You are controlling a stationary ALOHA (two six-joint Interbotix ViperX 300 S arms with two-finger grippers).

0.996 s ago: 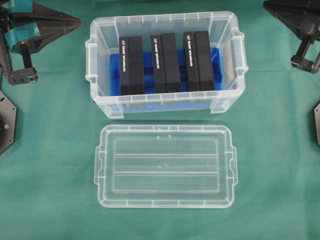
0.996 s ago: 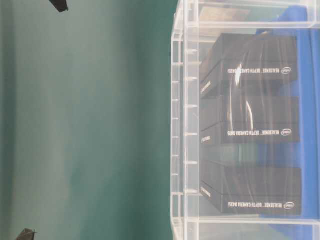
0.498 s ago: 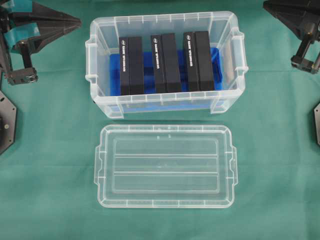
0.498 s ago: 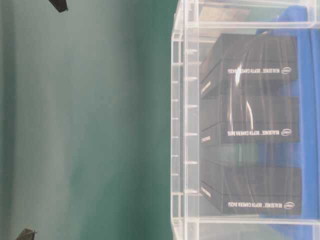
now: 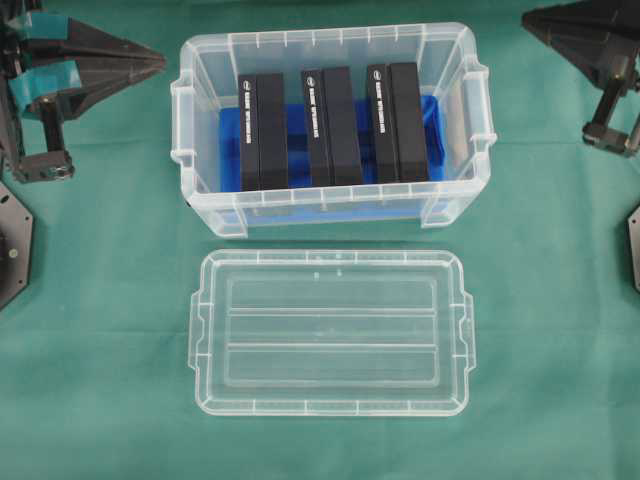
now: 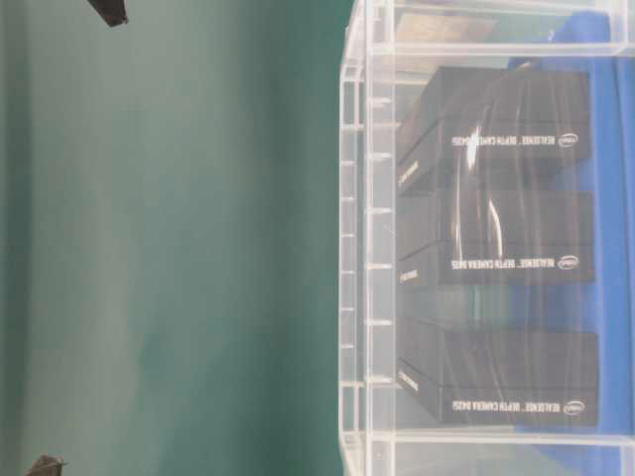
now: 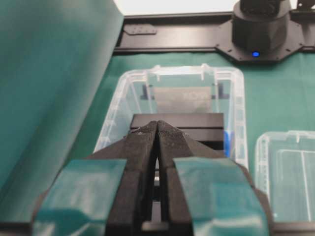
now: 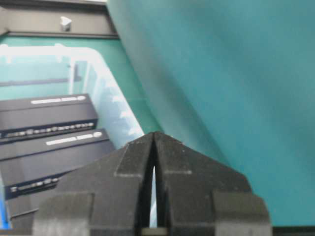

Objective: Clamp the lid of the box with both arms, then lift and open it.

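The clear flat lid (image 5: 330, 332) lies on the green cloth in front of the box (image 5: 330, 208), apart from it. The box is a deep clear tub standing open, with three black blocks (image 5: 264, 130) upright on its blue bottom. My left gripper (image 5: 160, 62), with teal tape, hovers left of the box's back corner, shut and empty. My right gripper (image 5: 526, 20) hovers beyond the box's right back corner, also shut and empty. In the left wrist view the shut gripper (image 7: 157, 123) points at the box (image 7: 113, 118), with the lid (image 7: 290, 172) at the right. In the right wrist view the gripper (image 8: 154, 133) is shut beside the blocks (image 8: 47, 118).
Black arm base plates sit at the left edge (image 5: 12, 245) and right edge (image 5: 634, 245) of the cloth. The other arm's base (image 7: 258, 29) stands behind the box in the left wrist view. The table-level view shows the box wall (image 6: 362, 248) close up.
Both grippers have shifted slightly toward the front of the table, the left one also a little to the right. The box and lid have not moved.
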